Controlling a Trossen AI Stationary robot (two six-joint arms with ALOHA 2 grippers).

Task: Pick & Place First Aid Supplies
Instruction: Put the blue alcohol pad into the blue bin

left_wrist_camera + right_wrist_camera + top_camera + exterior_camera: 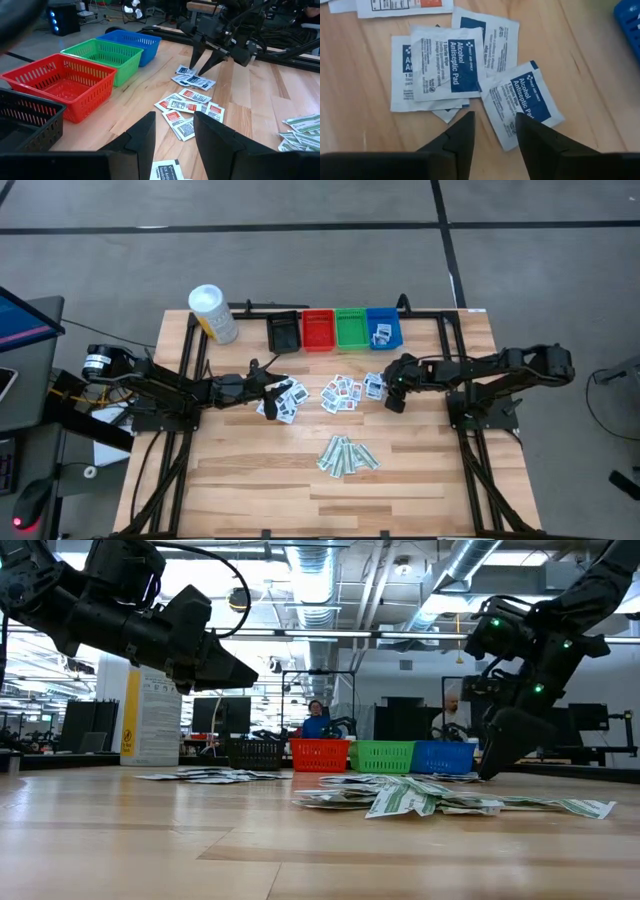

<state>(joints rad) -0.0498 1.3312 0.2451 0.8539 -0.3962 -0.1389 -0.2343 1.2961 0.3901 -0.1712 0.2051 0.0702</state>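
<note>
Two dark fingers of the right gripper (pixel 492 137) stand spread with nothing between them, poised just above a small heap of alcohol antiseptic pad packets (pixel 447 65). Directly ahead of the tips lies one packet (pixel 522 102) turned at an angle, its lower corner between the fingers; beyond it three or four more overlap each other. Farther out sits the blue bin (pixel 383 328), which already holds a packet.

To do this pick well, I judge the claw should come straight down on the angled packet alone, straddling a free edge so one finger slides under it, and avoid the overlapped stack, where two could lift together. These flat packets hug the wood, so a slight scrape may be needed.

Well away, the left gripper (pixel 172 137) hangs spread and empty over another packet cluster (pixel 280 402). Green strips (pixel 345 455) lie nearer the table's front.
</note>
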